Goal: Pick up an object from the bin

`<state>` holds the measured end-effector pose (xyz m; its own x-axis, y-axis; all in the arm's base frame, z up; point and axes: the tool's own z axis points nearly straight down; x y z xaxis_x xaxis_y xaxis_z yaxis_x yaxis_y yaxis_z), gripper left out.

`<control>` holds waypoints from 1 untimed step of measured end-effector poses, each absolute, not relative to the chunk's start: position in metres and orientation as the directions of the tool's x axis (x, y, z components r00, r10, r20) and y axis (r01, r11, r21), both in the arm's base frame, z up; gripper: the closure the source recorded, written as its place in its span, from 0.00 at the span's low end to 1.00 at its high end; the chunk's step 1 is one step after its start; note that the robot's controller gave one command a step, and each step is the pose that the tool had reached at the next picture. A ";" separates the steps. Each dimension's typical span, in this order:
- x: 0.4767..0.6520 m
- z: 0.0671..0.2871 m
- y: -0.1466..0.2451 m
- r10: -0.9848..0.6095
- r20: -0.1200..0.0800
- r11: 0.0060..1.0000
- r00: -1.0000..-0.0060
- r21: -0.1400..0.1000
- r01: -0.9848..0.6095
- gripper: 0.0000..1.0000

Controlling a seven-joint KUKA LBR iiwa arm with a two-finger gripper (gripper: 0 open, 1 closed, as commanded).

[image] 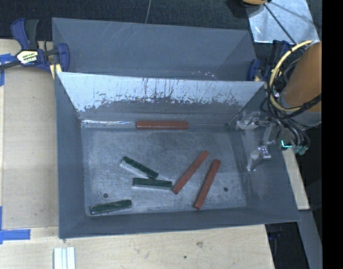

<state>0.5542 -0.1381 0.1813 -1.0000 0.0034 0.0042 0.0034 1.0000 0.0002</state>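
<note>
Grey metal bin (70, 150) with sloping walls and a flat, scuffed floor. Gripper (255, 162) low over the right-hand slope, just past the floor's right edge and about midway between its far and near edges. Hung from an arm (272, 129) coming in over the right rim, with an orange cover (303, 77) and looped cables higher up. Open or closed: cannot tell from this angle. Nearest to it, the right red-brown bar (207, 184), flat on the right half of the floor and slanting from upper right down to lower left. Apart from the gripper, its lower end close to the floor's near edge. Just beside it, the left red-brown bar (190, 172), roughly parallel, with a narrow gap between the two. Lower end of that one at the right tip of the middle green bar (152, 182); touching or merely close, hard to say. Middle green bar nearly level, around the floor's centre. Just above it, the upper green bar (139, 168), tilted down to the right. Lower green bar (110, 207) alone by the near left corner of the floor, almost parallel to the near edge, well apart from the gripper. Far red-brown bar (162, 125) lying lengthwise along the floor's far edge, at the foot of the scratched back wall, apart from all the others.
</note>
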 end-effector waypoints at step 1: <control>0.556 0.186 -0.138 0.001 -0.004 1.000 -1.000 -0.001 0.001 0.00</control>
